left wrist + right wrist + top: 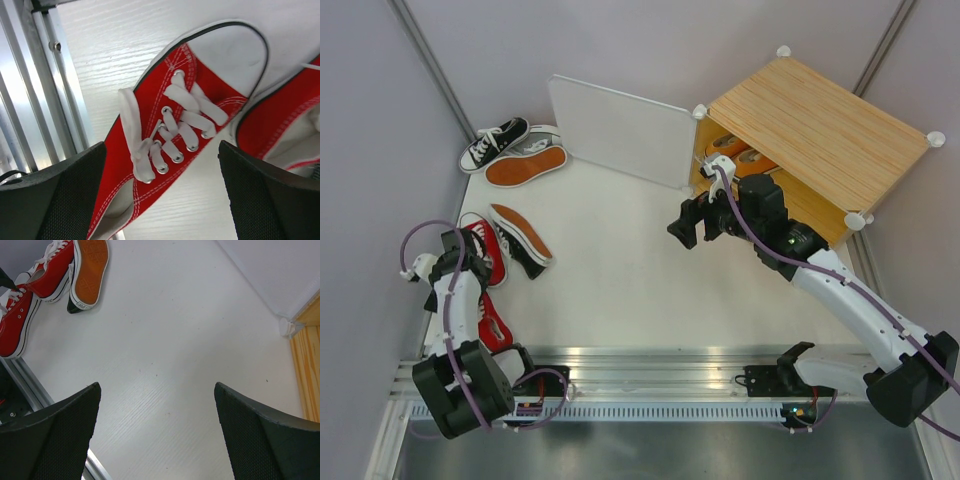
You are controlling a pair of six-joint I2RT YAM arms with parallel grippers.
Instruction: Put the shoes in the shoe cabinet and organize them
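Presently, we find the left gripper (161, 192) poised over a red shoe (170, 135). Its jaws are spread wide, one on either side of the laced upper, and nothing is gripped. The shoe lies on the white table (620, 270) at the near left, beside the rail, with its twin (285, 125) just beside it. The right gripper (157, 432) is likewise spread and empty, hanging over bare table in front of the shoe cabinet (820, 130), whose frosted door (618, 130) stands open. An orange pair (738, 152) sits inside on the shelf (how neatly, we cannot tell). A black shoe (520, 238) lies on its side near the red pair. Another black shoe (495, 143) and a grey one (525, 167), sole up, lie at the far left, well apart from the cabinet.

Step in hand, in our judgement: picking up the red shoe. We recommend:
- Lower until the pads straddle the shoe across its width at the lacing, not at the toe cap.
- Keep clear of the loose lace end and of the twin.
- Close firmly, since canvas yields.
- Lift straight up before carrying the shoe across.
- Keep the right arm out of the cabinet opening.
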